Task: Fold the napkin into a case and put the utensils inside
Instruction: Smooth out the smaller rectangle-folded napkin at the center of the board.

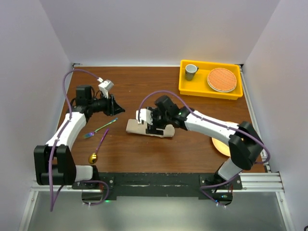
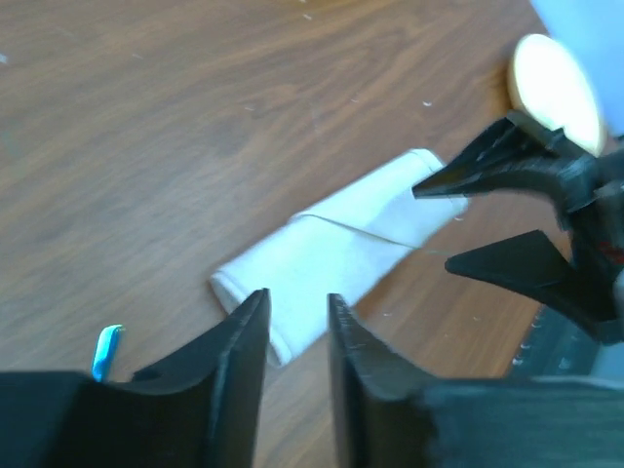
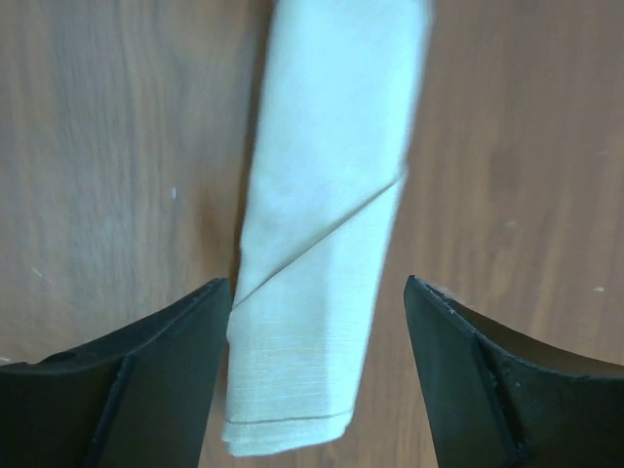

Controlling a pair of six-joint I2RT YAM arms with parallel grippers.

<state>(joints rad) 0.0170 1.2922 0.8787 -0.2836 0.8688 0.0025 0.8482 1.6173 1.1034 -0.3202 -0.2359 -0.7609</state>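
The napkin [image 1: 134, 127] lies on the table folded into a narrow, long case [image 3: 322, 195] with a diagonal fold across it. My right gripper [image 1: 158, 126] hovers over its right part, open, its jaws standing either side of the cloth's hemmed end [image 3: 317, 288] with nothing gripped. My left gripper [image 1: 120, 109] is left of the napkin and apart from it, its fingers [image 2: 244, 361] a narrow gap apart with nothing between them. The fork [image 1: 101, 128] and the spoon [image 1: 98, 147] lie on the table below the left gripper.
A yellow tray [image 1: 185, 87] at the back right holds a grey cup [image 1: 191, 71] and a round woven mat [image 1: 222, 79]. A peach plate [image 1: 220, 143] lies at the right, partly under the right arm. White walls stand on three sides.
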